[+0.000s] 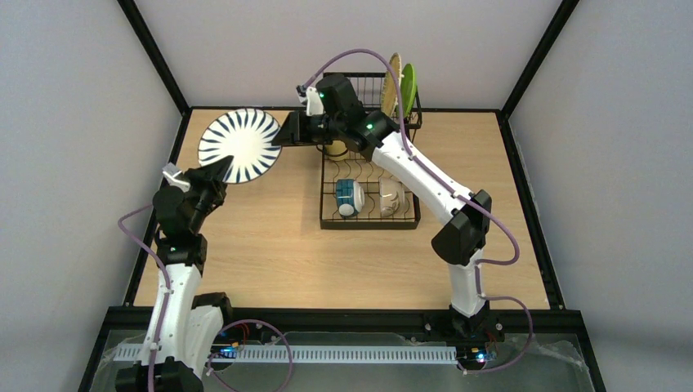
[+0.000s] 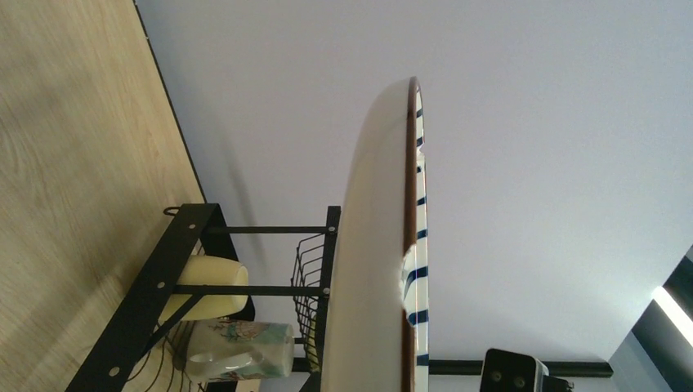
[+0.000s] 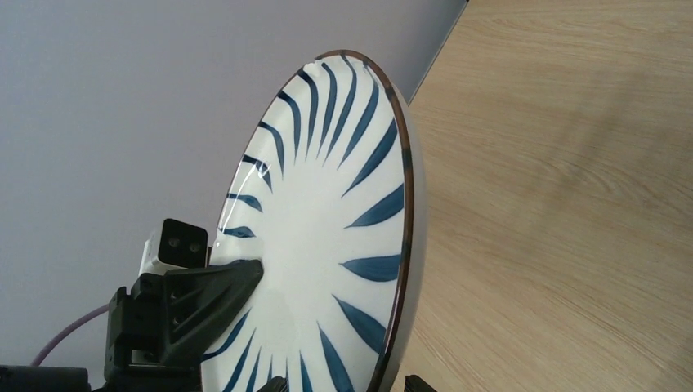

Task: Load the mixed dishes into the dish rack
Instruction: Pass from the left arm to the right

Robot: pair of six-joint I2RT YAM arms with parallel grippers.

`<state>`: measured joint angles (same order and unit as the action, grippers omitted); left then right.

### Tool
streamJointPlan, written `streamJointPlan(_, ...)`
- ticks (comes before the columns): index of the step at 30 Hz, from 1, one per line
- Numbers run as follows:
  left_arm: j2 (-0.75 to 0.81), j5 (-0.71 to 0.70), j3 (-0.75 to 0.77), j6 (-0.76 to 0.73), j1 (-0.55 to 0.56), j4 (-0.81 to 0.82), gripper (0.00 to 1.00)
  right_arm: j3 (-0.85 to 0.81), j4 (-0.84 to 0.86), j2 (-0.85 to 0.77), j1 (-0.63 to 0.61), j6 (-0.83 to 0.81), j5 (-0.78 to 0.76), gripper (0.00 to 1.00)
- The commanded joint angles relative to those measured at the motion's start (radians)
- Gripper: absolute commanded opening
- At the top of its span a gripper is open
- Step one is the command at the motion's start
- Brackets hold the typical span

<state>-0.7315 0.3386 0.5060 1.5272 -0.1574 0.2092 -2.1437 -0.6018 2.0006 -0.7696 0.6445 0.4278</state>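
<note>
Over on the left, the left end effector (image 1: 221, 167) is closed on the striped white plate (image 1: 239, 144). It grips the plate by its near rim and holds it up off the tabletop (image 1: 270, 261), with the painted face turned toward the overhead camera. The right wrist view adds something the overhead one lacks: a black finger (image 3: 216, 290) of that end effector lies flat against the plate's face, whose stripes are dark blue inside a thin brown rim. The left wrist's own view shows the plate edge-on only, and none of its fingers.

A little to the right, the right end effector (image 1: 283, 135) sits at the plate's right-hand edge. In its wrist view the two fingertips stand wide apart at the bottom of the picture, one on each side of the rim. The jaws are open around it and not pinching.

Further right the dish rack (image 1: 323, 192) stands well apart from the plate. A blue mug (image 1: 349, 198) and a second mug (image 1: 392, 198) lie side by side in its low slotted part. A tan plate (image 1: 394, 82) and a lime green plate (image 1: 408, 88) stand on edge in the tall far section. From above the right arm mostly covers the pale yellow mug (image 2: 204, 286), but the left wrist view shows it plainly inside the rack frame.
</note>
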Motion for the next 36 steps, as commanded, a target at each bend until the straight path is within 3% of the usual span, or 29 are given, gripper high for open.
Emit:
streamJointPlan(1,0.019,0.026,0.074,0.026,0.003,0.171,0.02,0.019,0.036,-0.030,0.006,0.018,0.022,0.81)
streamJointPlan(9,-0.006,0.062,0.074,0.050,0.013,0.203,0.02,0.016,0.087,0.004,0.006,0.056,0.072,0.81)
streamJointPlan(22,-0.075,0.022,0.091,0.027,0.140,0.244,0.02,-0.019,0.112,0.070,0.006,0.084,0.136,0.78)
streamJointPlan(24,-0.086,0.017,0.098,0.022,0.148,0.246,0.02,-0.018,0.110,0.070,0.006,0.079,0.129,0.72)
streamJointPlan(28,-0.087,0.011,0.096,0.018,0.180,0.233,0.02,-0.021,0.097,0.054,0.006,0.053,0.088,0.26)
streamJointPlan(31,-0.084,0.013,0.094,0.005,0.180,0.199,0.02,-0.023,0.078,0.045,0.006,0.034,0.055,0.01)
streamJointPlan(32,-0.081,0.013,0.095,0.002,0.180,0.183,0.04,-0.024,0.075,0.044,0.006,0.029,0.052,0.00)
streamJointPlan(36,-0.075,0.012,0.096,-0.013,0.180,0.139,0.46,-0.024,0.071,0.038,0.006,0.019,0.052,0.00)
